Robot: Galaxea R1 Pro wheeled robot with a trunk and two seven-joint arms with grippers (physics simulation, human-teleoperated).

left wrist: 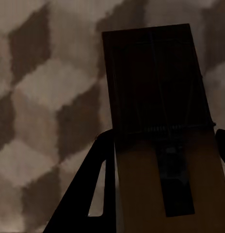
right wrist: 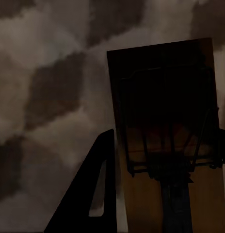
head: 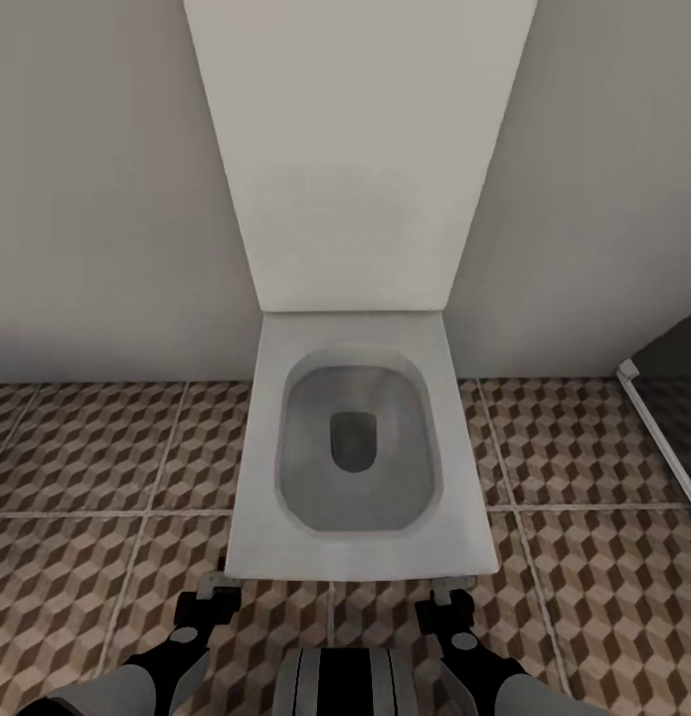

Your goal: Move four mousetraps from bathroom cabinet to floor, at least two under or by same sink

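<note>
Both grippers, left (head: 218,587) and right (head: 452,589), we logged as each clamped on one mousetrap (left wrist: 161,145) (right wrist: 166,141) above the bathroom floor (head: 86,477) before a toilet (head: 357,447): two carried, none yet laid, sink and cabinet unseen.

Plain grey-white walls (head: 96,199) all round, flat even light. White square toilet (head: 355,557) dead centre against the back wall, lid (head: 355,149) flipped up, greyish bowl inside. Bathroom floor (head: 86,477) tiled in big squares with that brown, beige and cream cube print, pale grout lines. Dark glass shower screen (head: 673,358) with a white frame edge off to the right.
</note>
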